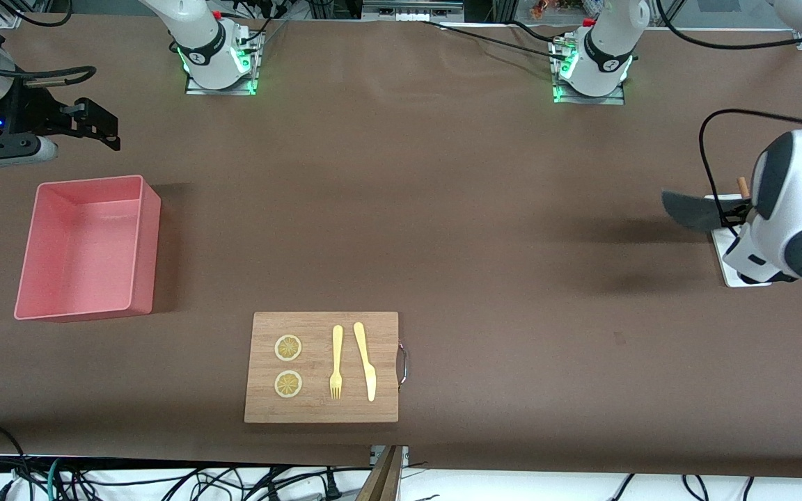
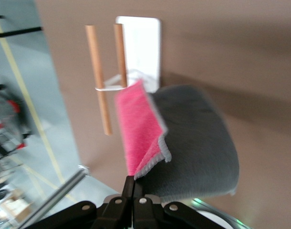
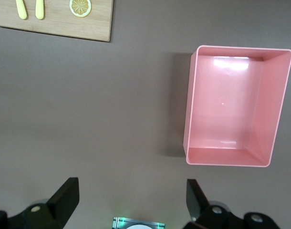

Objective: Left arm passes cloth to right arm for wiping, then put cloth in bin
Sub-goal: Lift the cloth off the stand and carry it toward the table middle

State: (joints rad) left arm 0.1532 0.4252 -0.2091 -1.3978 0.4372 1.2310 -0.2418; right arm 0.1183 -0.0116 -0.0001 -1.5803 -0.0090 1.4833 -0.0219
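Cloth (image 2: 183,143) hangs pinched in the left tool (image 2: 133,188) above the white tray (image 2: 143,47) at the counter's (image 1: 443,209) three o'clock edge, so carry it level toward the wide-open right tool (image 3: 131,200), waiting at ten o'clock by the bin (image 1: 88,243).

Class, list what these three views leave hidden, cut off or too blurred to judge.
- Front view: the left gripper's fingers, hidden by its white wrist housing; only the small soft magenta-and-grey cloth pokes out.
- Front view: the white rectangular tray, mostly covered by that housing.
- Left wrist view: two wooden pegs, motion-blurred.
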